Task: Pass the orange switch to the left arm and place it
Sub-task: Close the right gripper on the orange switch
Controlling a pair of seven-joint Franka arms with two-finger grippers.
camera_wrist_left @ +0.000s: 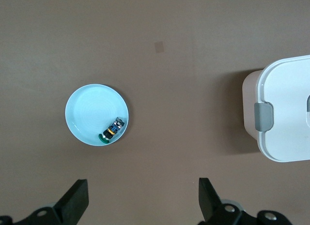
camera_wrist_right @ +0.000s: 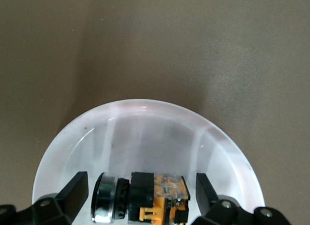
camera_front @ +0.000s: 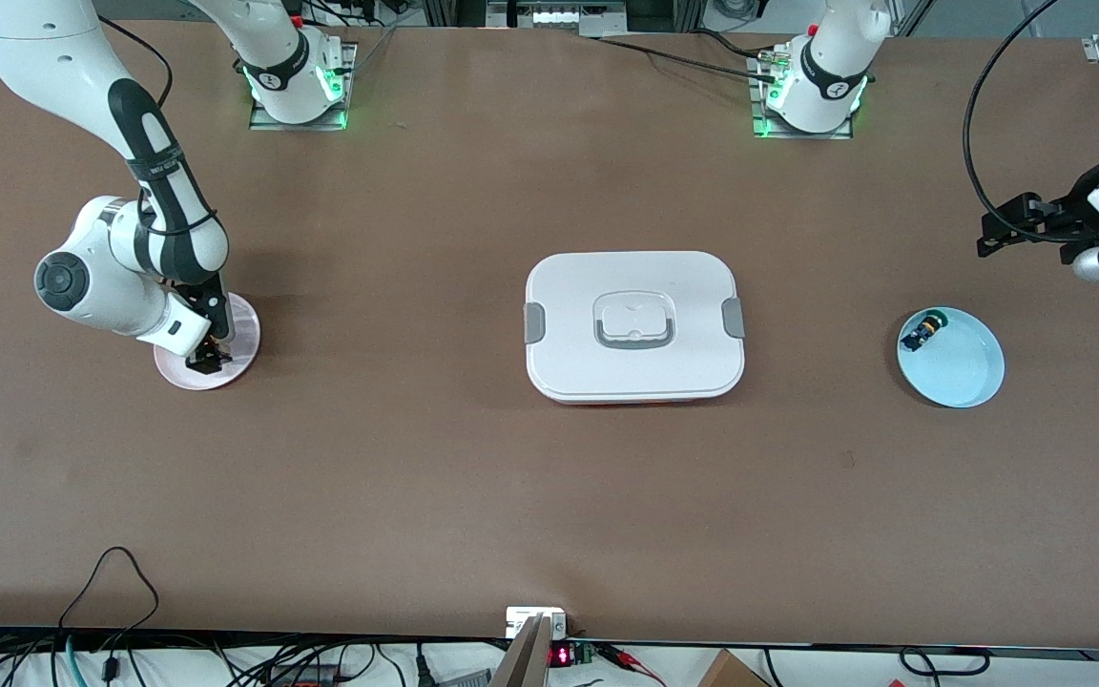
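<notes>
The orange switch (camera_wrist_right: 145, 198) lies on its side on the pink plate (camera_wrist_right: 145, 106), with a silver ring, a black body and an orange end. My right gripper (camera_wrist_right: 141, 186) is down on that plate (camera_front: 242, 329), open, with one finger on each side of the switch and a small gap at both. In the front view the right gripper (camera_front: 206, 361) hides the switch. My left gripper (camera_wrist_left: 143, 184) is open and empty, up over the table at the left arm's end (camera_front: 1007, 229). The white box (camera_front: 633, 324) stands mid-table between the two plates.
A light blue plate (camera_front: 960, 367) lies at the left arm's end and holds a small black part with a blue-yellow body and green tip (camera_front: 923, 330). Both show in the left wrist view: plate (camera_wrist_left: 87, 109), part (camera_wrist_left: 112, 130), and the box's corner (camera_wrist_left: 286, 113).
</notes>
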